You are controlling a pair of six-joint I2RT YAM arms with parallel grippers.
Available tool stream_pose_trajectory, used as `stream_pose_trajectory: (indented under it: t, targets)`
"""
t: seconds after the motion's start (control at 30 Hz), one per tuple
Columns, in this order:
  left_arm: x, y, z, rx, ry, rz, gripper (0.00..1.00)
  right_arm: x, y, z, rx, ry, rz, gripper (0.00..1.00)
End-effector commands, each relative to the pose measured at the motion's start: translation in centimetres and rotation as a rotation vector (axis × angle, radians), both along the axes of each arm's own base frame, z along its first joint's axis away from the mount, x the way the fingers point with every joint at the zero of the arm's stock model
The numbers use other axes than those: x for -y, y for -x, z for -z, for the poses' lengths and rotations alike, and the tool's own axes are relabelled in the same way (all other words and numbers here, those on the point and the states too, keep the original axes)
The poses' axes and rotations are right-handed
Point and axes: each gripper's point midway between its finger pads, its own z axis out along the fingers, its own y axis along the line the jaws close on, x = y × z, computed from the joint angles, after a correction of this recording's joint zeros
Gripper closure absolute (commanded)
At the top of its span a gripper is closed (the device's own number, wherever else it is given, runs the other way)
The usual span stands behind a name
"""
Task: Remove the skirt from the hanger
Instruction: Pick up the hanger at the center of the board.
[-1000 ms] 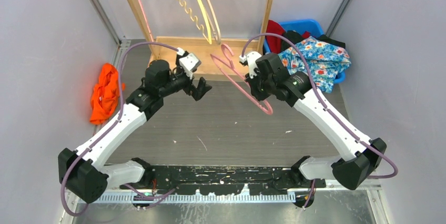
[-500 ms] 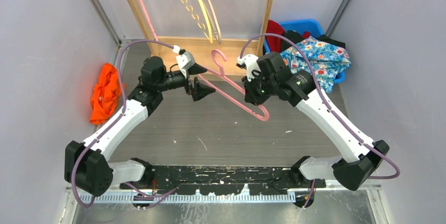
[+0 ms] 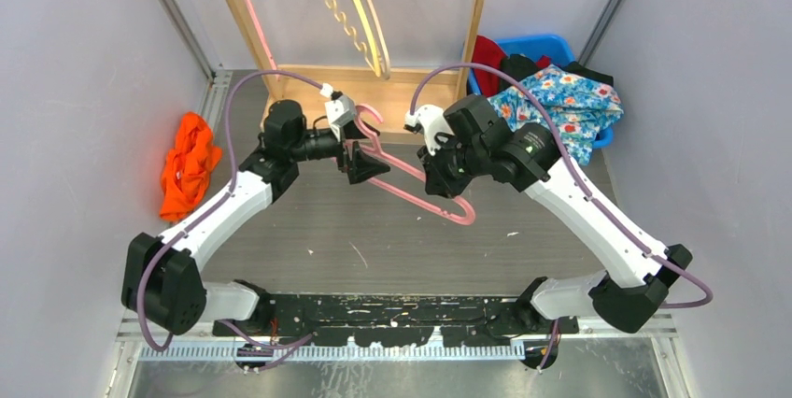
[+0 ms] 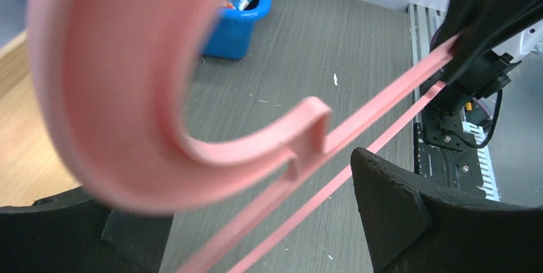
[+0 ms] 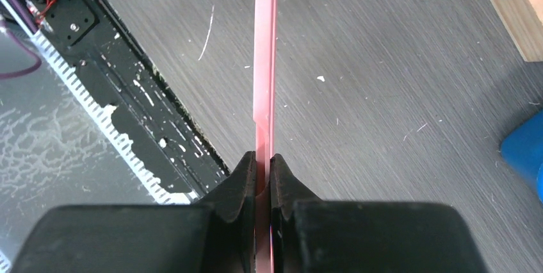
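A bare pink hanger [image 3: 403,168] hangs in the air over the middle of the table, with no garment on it. My right gripper [image 3: 437,183] is shut on its thin bar, which runs straight out between the pads in the right wrist view [image 5: 263,157]. My left gripper [image 3: 360,148] is open around the hanger's neck. In the left wrist view, the hook [image 4: 115,93] curves large and blurred between the wide-apart fingers [image 4: 410,215] without touching them. A crumpled orange garment [image 3: 187,172], seemingly the skirt, lies on the table at the left wall.
A wooden rack [image 3: 318,85] stands at the back, with yellow and pink hangers [image 3: 360,15] hanging from it. A blue bin [image 3: 551,46] at the back right holds a floral cloth [image 3: 560,104] and other clothes. Grey walls close in left and right.
The right arm has carried the hanger left and higher. The left gripper has swung right, and the hanger's neck has come between its open fingers.
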Motion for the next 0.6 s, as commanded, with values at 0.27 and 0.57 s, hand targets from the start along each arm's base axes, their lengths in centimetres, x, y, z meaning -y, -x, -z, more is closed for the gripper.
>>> stream_pose_trajectory:
  t: [0.27, 0.57]
  targets:
    - [1.6, 1.5, -1.8, -0.015, 0.008, 0.088, 0.33, 0.7, 0.0, -3.4, 0.102, 0.0, -0.021, 0.99]
    - [0.5, 1.3, -2.1, -0.054, -0.05, 0.003, 1.0, 0.9, -1.0, -3.2, 0.138, 0.026, -0.002, 0.99]
